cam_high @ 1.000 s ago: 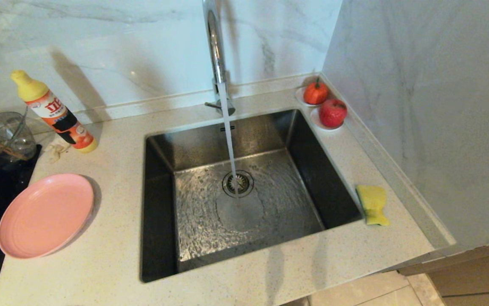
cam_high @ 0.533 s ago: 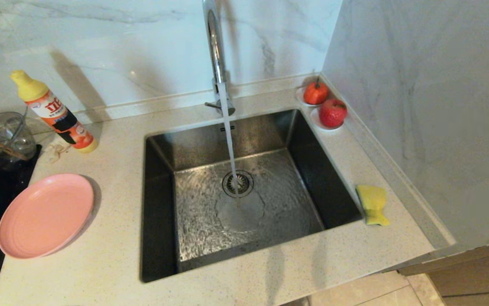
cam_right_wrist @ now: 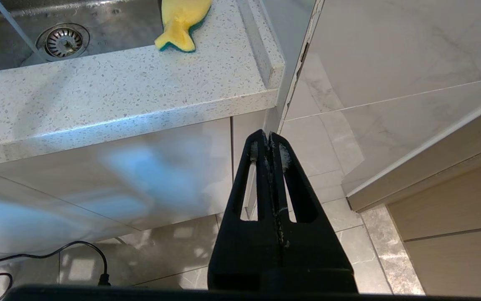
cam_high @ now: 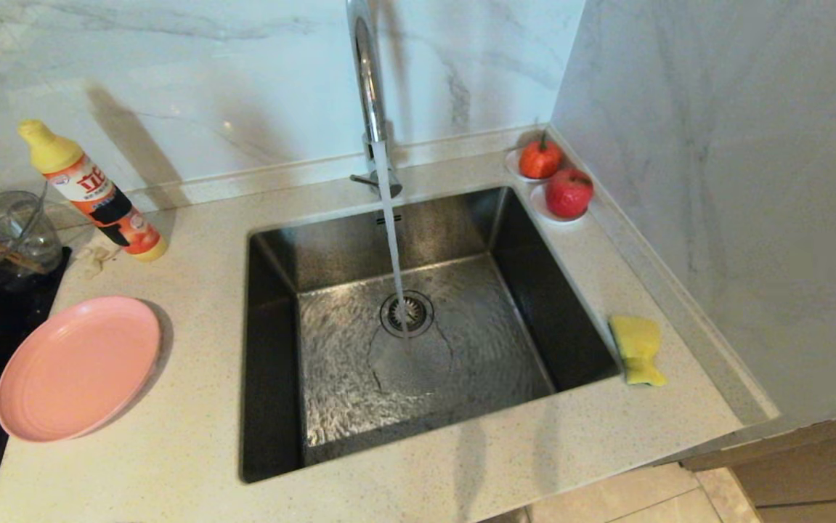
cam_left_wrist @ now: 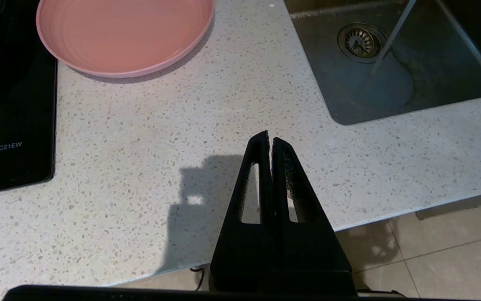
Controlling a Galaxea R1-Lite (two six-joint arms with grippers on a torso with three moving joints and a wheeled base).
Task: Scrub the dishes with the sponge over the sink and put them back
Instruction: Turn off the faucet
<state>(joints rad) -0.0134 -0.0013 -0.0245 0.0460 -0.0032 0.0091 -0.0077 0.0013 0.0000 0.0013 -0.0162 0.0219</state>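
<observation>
Speckled countertop, steel sink — faucet running

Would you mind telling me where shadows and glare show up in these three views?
Head view: the yellow-capped detergent bottle casts a long shadow up the marble wall, and the round pink plate a thin one on the counter. Left wrist view: the left gripper, jaws shut, throws a dark shadow on the speckled countertop. Right wrist view: pale bluish glare on the glossy cabinet front.

Head view down over sink; wrist views low, sharing its drain.
</observation>
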